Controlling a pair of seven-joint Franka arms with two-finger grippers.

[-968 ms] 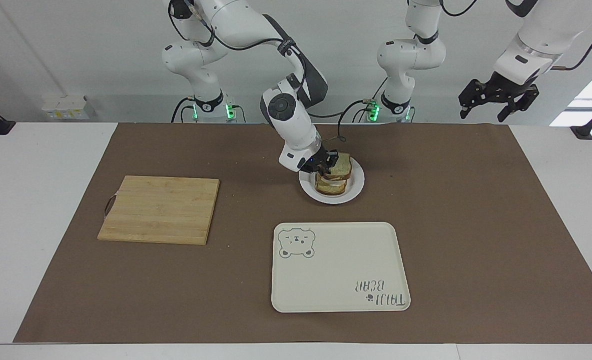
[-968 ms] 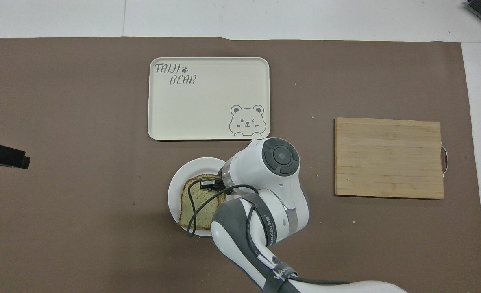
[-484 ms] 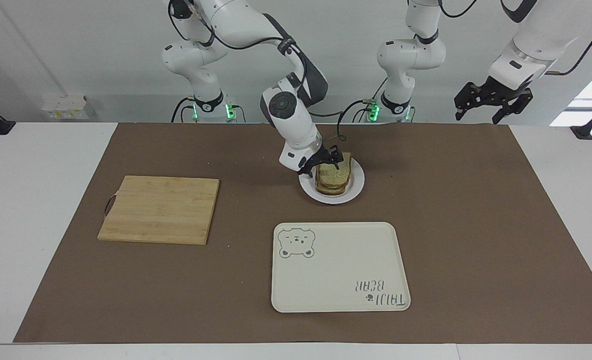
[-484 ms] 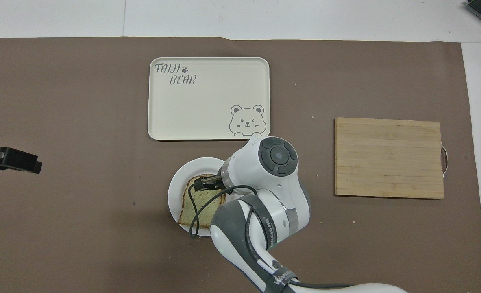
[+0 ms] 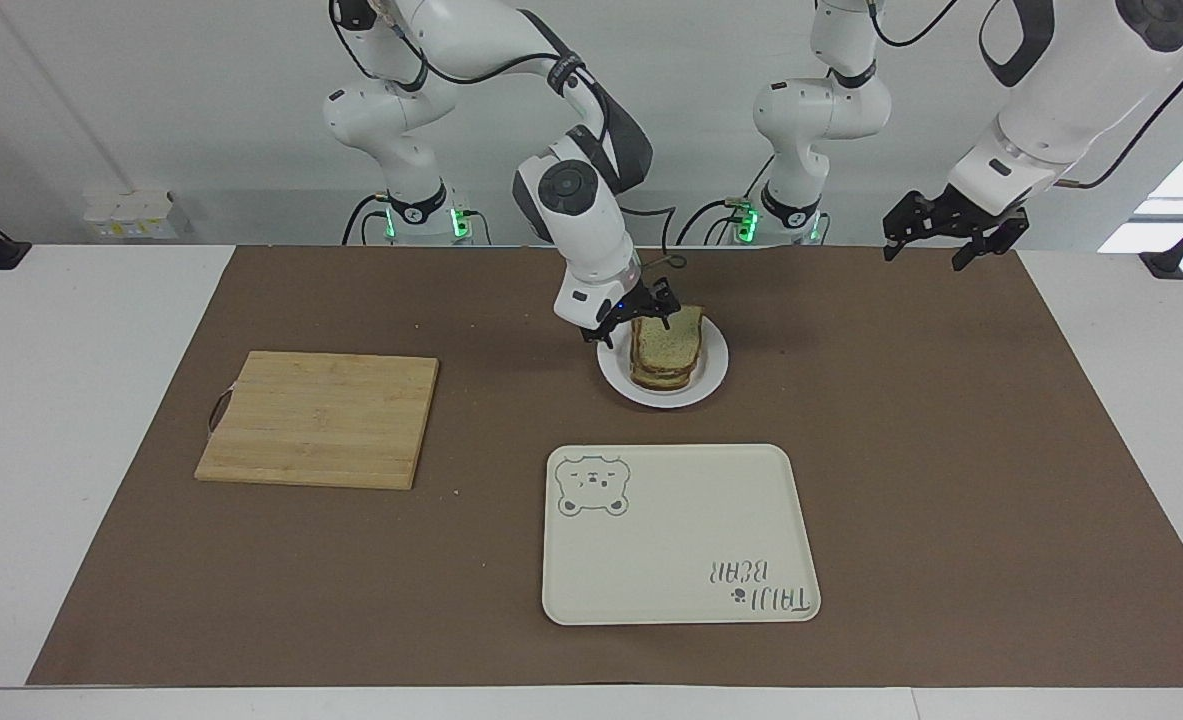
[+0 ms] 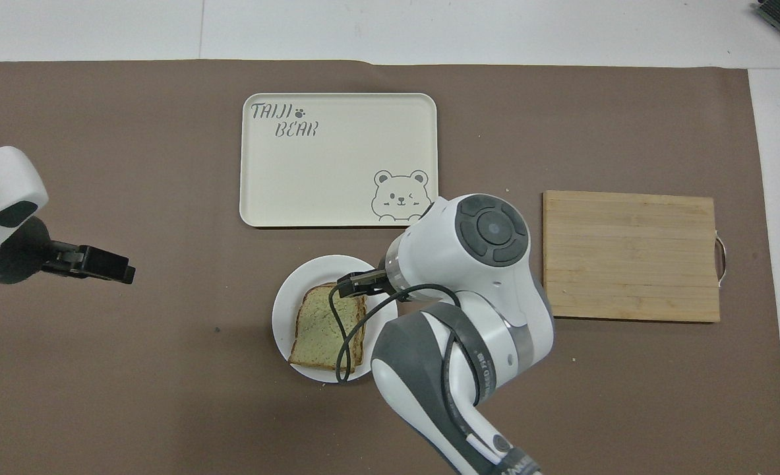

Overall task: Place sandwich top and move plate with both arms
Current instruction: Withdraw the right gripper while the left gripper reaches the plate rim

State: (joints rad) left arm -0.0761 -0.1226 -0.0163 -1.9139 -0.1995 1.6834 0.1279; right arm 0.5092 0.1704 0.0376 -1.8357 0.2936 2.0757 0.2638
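Observation:
The sandwich top [image 5: 667, 343] lies flat on the stacked sandwich on the white plate [image 5: 716, 372], in the middle of the brown mat. In the overhead view the slice [image 6: 324, 326] covers the layers under it on the plate [image 6: 285, 305]. My right gripper [image 5: 633, 318] is open and empty, well above the stack's edge on the right arm's side; it also shows in the overhead view [image 6: 358, 284]. My left gripper [image 5: 941, 245] is open and empty, up in the air over the mat at the left arm's end [image 6: 99, 264].
A cream tray with a bear drawing [image 5: 671, 540] lies farther from the robots than the plate [image 6: 337, 165]. A wooden cutting board [image 5: 321, 418] lies toward the right arm's end [image 6: 630, 256].
My right gripper opened, left the bread slice on the stack and rose a little. My left gripper came down and in toward the middle of the mat.

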